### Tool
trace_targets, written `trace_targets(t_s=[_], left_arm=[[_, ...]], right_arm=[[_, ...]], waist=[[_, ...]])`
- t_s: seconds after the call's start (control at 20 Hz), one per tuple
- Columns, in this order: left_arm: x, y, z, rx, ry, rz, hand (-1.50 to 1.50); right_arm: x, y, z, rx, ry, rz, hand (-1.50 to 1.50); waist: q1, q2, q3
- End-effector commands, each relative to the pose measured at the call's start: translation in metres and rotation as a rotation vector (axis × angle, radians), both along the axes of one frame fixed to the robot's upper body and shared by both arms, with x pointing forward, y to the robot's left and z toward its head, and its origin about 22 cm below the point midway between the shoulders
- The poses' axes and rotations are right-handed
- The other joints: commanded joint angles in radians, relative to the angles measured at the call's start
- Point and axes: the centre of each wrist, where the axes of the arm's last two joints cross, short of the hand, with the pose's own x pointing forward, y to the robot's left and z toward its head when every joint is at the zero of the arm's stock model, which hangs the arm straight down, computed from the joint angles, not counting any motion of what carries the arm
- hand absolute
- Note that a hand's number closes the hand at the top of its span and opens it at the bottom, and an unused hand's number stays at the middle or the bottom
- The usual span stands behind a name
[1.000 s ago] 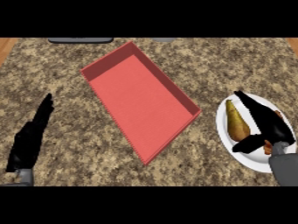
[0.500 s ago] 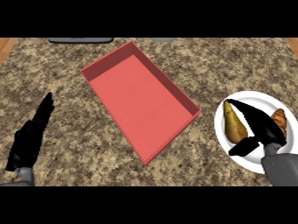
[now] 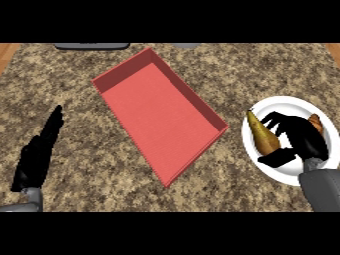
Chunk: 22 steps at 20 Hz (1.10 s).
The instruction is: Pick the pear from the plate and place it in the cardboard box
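Nothing to read here: no lettering, label, brand, number or sign shows on any surface in the head view.
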Motion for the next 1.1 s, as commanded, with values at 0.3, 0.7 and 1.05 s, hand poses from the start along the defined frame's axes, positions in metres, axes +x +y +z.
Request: trace_targets(t_s=[0.3,0.7,1.05], left_arm=[[-0.009,0.007,0.004,0.02,-0.025,-0.001,0.0],[-0.018,0.002,0.013,0.003,-0.013,-0.007,0.0],[-0.02,0.005,-0.003,0.017,-0.009,0.013,0.0]], right_arm=[[-0.008,0.016,0.014,-0.262,0.063,0.043,1.5],[-0.015,0.033,0.048,-0.29,-0.084,-0.016,1.5],[-0.024,0.051,0.12,0.041,-0.304,0.127,1.5]], waist=[[0.0,0.001,0.003],[0.002,0.001,0.003],[-0.007,-0.004,0.003]])
